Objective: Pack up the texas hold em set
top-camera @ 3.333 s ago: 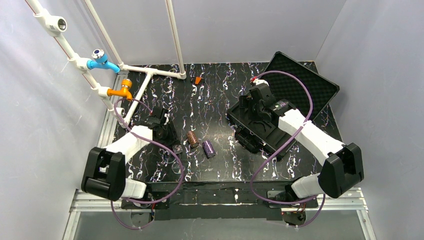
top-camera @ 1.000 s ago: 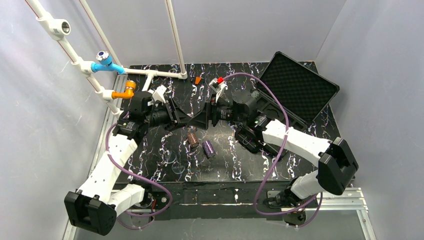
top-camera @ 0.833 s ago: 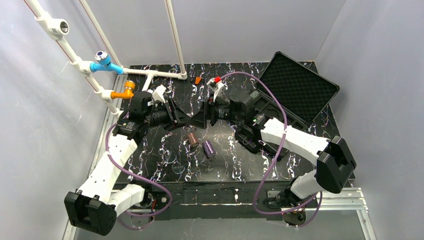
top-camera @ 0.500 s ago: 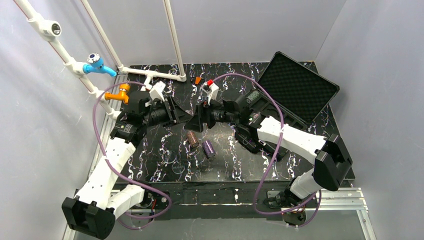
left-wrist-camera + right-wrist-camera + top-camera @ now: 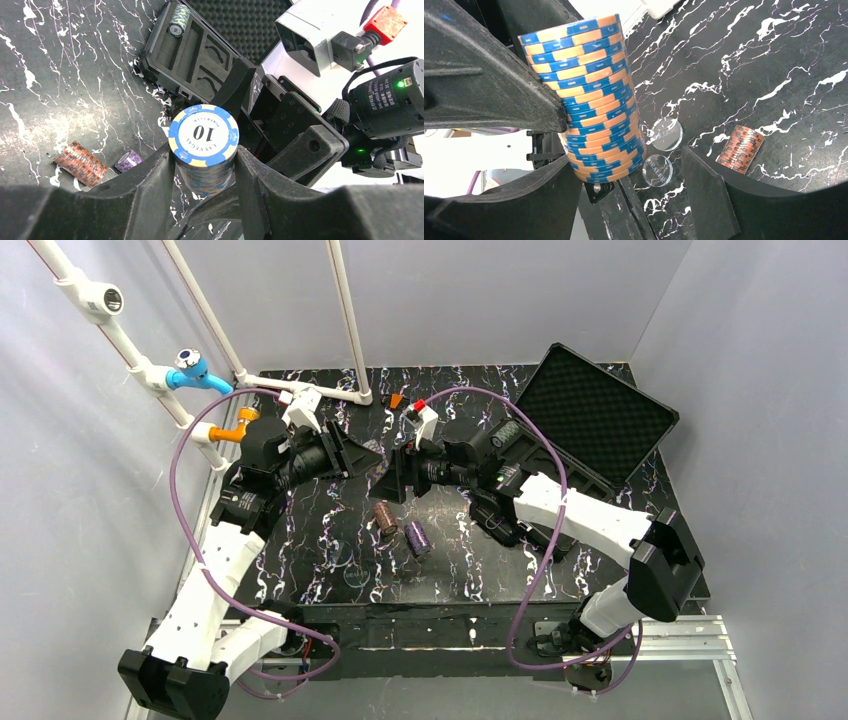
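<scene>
Left fingers point(image 5: 150, 182) clamp blue stack point(image 5: 204, 136) (base hidden).

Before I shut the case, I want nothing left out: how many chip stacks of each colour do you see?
blue-and-orange stack: 1
brown stack: 1
purple stack: 1
grey-green stack: 1
Total: 4

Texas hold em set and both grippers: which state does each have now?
Case: open, lid back.
Blue-orange chip stack: held up.
Left gripper: shut on that stack.
Right gripper: open around its end.
Brown chip stack: lying on its side.
Purple chip stack: lying on its side.
Grey-green chip stack: seated in the case.
</scene>
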{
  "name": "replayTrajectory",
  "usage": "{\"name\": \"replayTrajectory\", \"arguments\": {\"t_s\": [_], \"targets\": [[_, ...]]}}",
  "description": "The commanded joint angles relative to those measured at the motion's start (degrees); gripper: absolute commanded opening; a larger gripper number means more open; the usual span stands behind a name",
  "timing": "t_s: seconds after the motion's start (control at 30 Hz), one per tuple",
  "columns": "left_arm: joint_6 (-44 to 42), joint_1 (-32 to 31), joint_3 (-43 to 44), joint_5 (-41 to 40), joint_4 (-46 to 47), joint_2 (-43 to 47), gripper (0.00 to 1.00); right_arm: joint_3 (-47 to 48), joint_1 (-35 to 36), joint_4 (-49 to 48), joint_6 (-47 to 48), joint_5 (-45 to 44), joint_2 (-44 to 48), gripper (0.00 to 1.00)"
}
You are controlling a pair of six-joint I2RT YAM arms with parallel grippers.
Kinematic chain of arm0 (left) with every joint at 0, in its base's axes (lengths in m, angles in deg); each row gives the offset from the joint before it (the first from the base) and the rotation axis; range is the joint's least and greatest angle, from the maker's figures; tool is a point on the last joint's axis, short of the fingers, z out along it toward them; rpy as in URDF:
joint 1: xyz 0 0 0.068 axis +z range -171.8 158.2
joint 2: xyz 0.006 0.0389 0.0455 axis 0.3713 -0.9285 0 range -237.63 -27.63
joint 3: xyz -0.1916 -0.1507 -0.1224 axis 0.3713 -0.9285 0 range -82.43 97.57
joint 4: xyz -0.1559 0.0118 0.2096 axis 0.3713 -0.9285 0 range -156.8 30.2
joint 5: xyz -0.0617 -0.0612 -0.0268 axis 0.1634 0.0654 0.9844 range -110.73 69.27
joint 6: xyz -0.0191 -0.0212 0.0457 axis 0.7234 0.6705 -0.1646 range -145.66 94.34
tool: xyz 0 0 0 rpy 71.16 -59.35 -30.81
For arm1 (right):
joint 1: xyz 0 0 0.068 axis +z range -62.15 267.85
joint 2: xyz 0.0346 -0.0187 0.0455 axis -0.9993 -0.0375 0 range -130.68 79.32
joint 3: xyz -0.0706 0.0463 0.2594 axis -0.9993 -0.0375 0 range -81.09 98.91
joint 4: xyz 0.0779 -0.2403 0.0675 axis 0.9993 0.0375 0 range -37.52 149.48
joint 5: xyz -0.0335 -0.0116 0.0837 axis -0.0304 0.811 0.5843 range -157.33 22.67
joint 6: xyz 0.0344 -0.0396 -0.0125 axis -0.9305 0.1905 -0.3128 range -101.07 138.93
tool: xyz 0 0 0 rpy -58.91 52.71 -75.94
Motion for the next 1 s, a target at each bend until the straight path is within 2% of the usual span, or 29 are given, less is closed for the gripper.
{"name": "replayTrajectory", "arguments": {"t_s": [0.0, 0.23, 0.33, 0.67, 0.87, 0.97], "targets": [[-0.2, 0.1, 1.2, 1.0, 5.1, 1.4, 0.0, 0.4, 0.2, -4.4, -0.1, -0.8, 1.6, 0.79], [0.2, 0.0, 0.8, 1.4, 5.3, 0.9, 0.0, -2.3, 0.2, -9.8, 0.5, -1.2, 4.7, 0.78], [0.7, 0.0, 0.8, 1.7, 5.5, 0.7, 0.0, -2.5, 0.2, -10.3, 1.3, -1.2, 5.0, 0.74], [2.2, 0.0, 0.2, 3.4, 6.5, -0.6, 0.0, -2.4, 0.5, -11.9, 2.9, -0.1, 4.8, 0.74], [2.4, 0.0, -0.2, 3.9, 6.4, -0.6, 0.0, -2.1, 0.6, -12.6, 3.3, -0.7, 4.5, 0.63], [2.5, 0.1, -0.2, 4.0, 5.9, -0.7, 0.0, -2.0, 0.7, -12.9, 3.6, -0.9, 4.5, 0.62]]}}
